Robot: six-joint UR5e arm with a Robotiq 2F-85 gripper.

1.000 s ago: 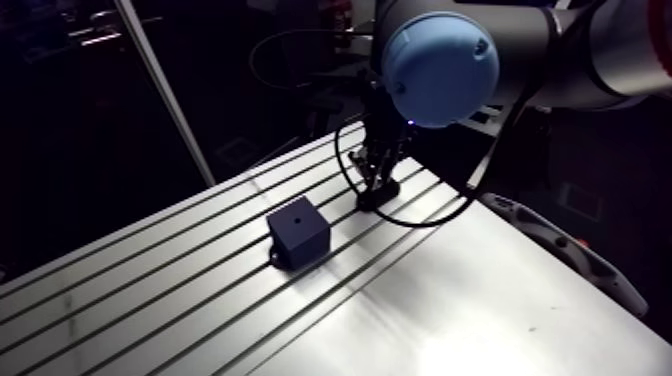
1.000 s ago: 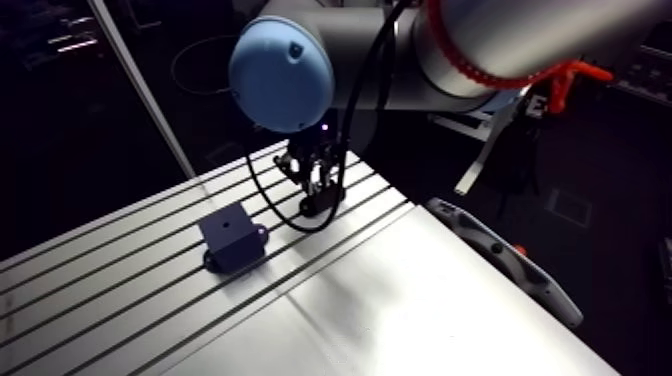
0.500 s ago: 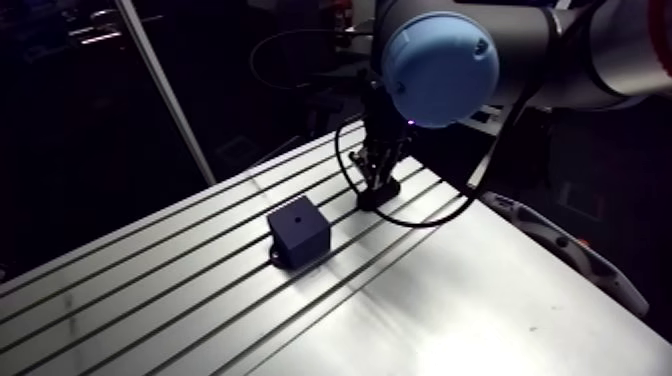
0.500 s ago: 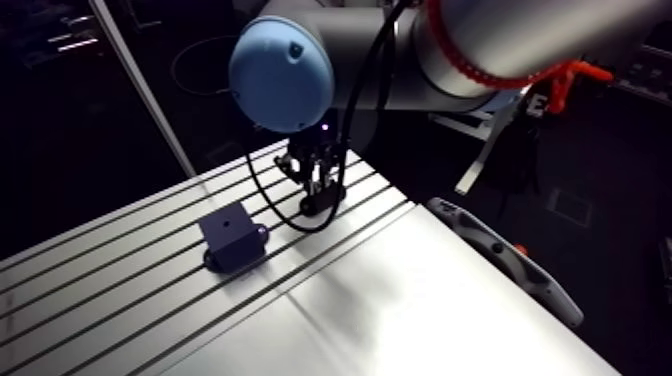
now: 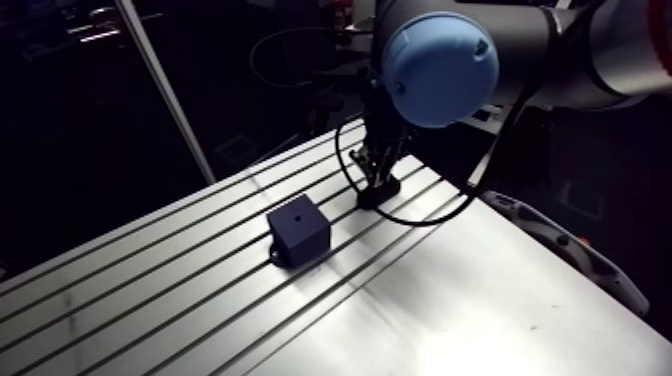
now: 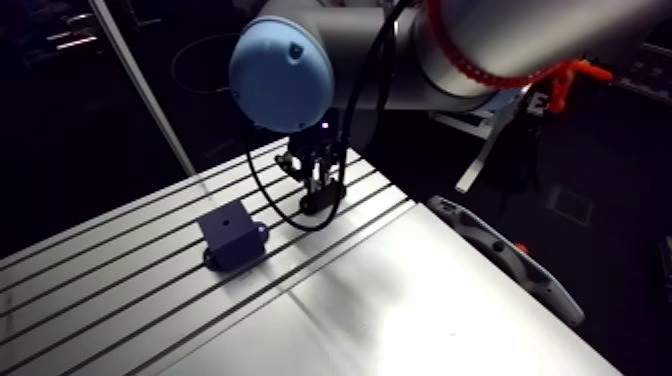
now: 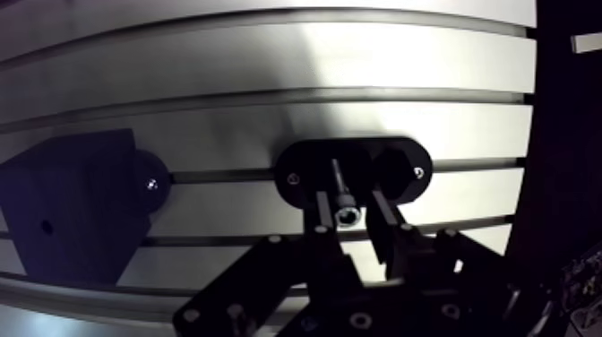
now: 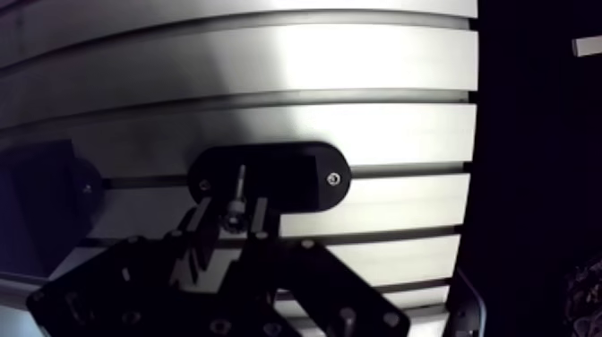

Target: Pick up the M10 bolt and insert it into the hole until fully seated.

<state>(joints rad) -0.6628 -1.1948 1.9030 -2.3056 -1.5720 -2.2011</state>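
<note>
The M10 bolt [image 7: 343,199] stands upright, head up, in a black oval holder [image 7: 300,172] on the slotted table [image 5: 480,290]. My gripper [image 7: 349,204] hangs straight over it with a finger [image 7: 321,213] on each side of the bolt. One finger sits right against the head and a thin strip of table shows by the other, so it reads as open. A dark blue block [image 5: 299,232] with a small hole in its top stands beside the holder, also seen at the block [image 7: 72,211] in the wrist view.
The table's far edge [image 7: 528,161] runs just past the holder on the side away from the block. A slanted metal post [image 5: 165,95] rises behind the table. A grey part [image 5: 560,245] lies off the table's right side.
The gripper has stayed over the holder; the wrist has shifted only slightly. The block and the holder have not moved.
</note>
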